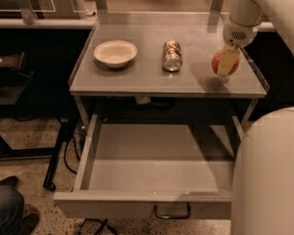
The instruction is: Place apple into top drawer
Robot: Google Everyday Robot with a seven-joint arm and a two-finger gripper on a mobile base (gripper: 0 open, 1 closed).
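The red-orange apple [216,62] is at the right end of the grey tabletop [147,80], just above the surface, with its shadow beneath it. My gripper [226,63] comes down from the white arm at the upper right and is shut on the apple, one tan finger pad [228,61] across its front. The top drawer [137,198] is pulled wide open below the tabletop. Its grey inside is bare and its dark curved handle [172,213] faces the front.
A cream bowl [115,53] stands at the tabletop's left. A silver-brown can [171,55] lies on its side in the middle. My white body [269,175] covers the drawer's right end. A person's leg [5,209] is at the bottom left, and dark table frames stand on the left.
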